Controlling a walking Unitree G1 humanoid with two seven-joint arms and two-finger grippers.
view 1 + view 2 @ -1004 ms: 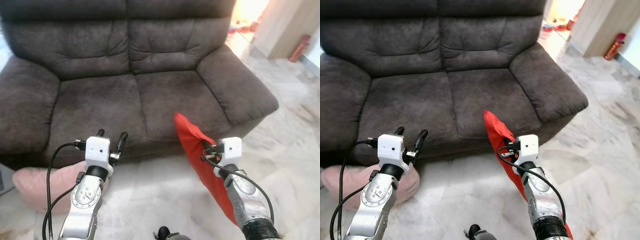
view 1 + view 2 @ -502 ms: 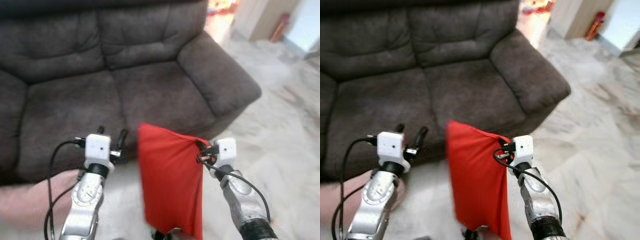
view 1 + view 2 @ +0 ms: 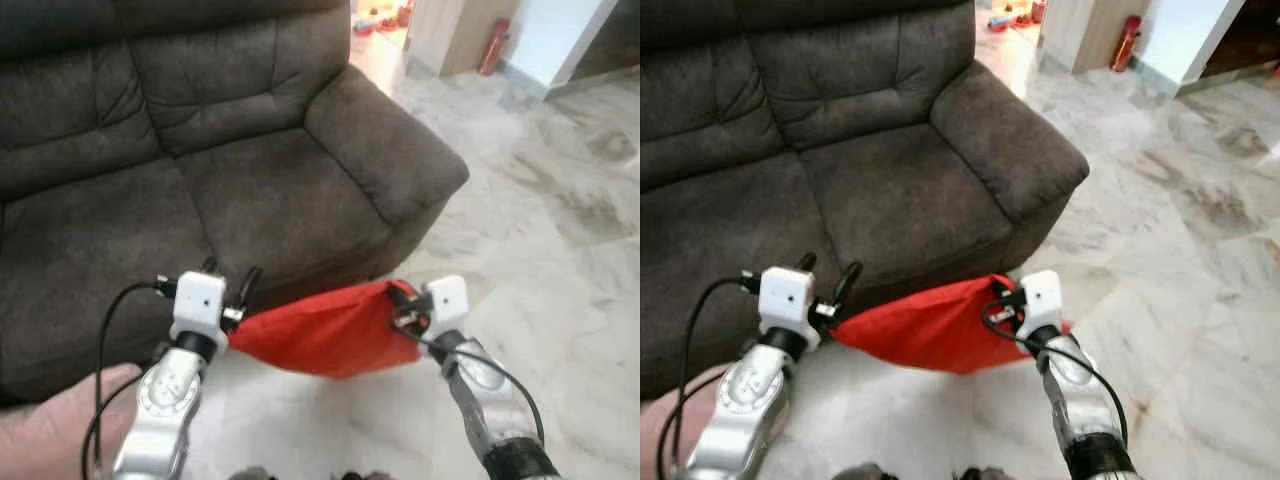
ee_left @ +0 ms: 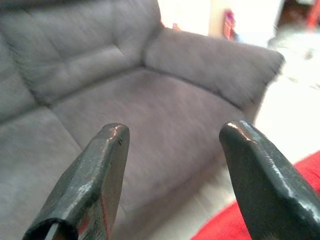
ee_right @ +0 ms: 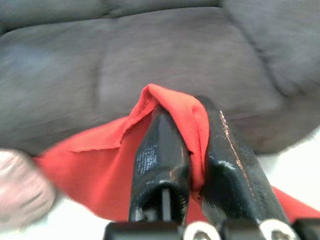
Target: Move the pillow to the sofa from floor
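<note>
Clamped on a corner of the red pillow with both black fingers pressed tight on a fold of its fabric: the right gripper, raised in front of the dark grey sofa. Hanging from that pinched corner and stretched sideways across the gap between the two arms, just above the pale marble floor and in front of the sofa's front edge, not resting on the seat. Held up beside it with fingers spread apart and nothing between them: the left gripper, pointing toward the seat cushions, with the far end of the red cloth just beside it, contact not clear. Low at the near left corner, partly behind the left arm, a second pillow, a pink one, lying on the floor against the sofa's base. Farther off past the sofa's armrest, a doorway with a red cylinder standing upright beside a wooden panel.
</note>
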